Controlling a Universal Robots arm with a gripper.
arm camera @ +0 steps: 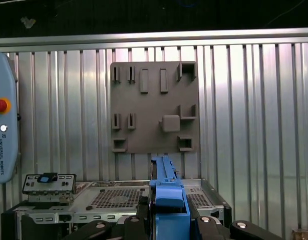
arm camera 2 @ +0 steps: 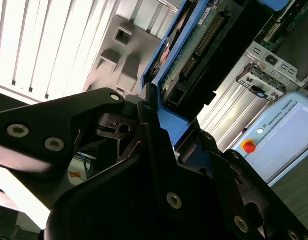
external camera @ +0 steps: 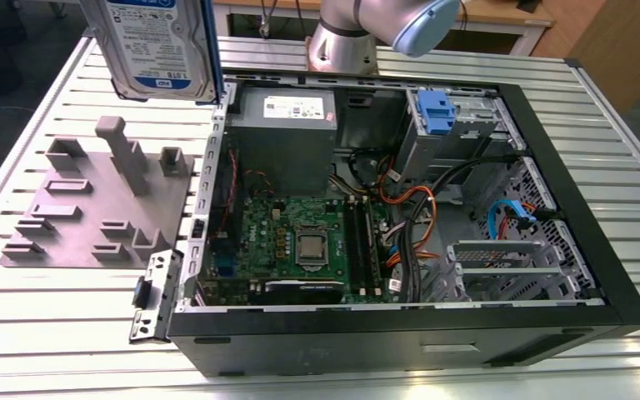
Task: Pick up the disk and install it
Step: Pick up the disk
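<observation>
The fingers (arm camera 2: 152,135) pinch the disk (external camera: 159,46) by its blue frame, standing tall, up beside the computer case (external camera: 409,342).

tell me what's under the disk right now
Held in the gripper, the disk hangs over the slatted table, with the grey fixture plate and the open computer case's edge below. The spot straight beneath its blue carrier is covered.

Slatted metal table (external camera: 53,333) with grey fixture plate (external camera: 76,208) just beside open black computer case (external camera: 409,337).
</observation>
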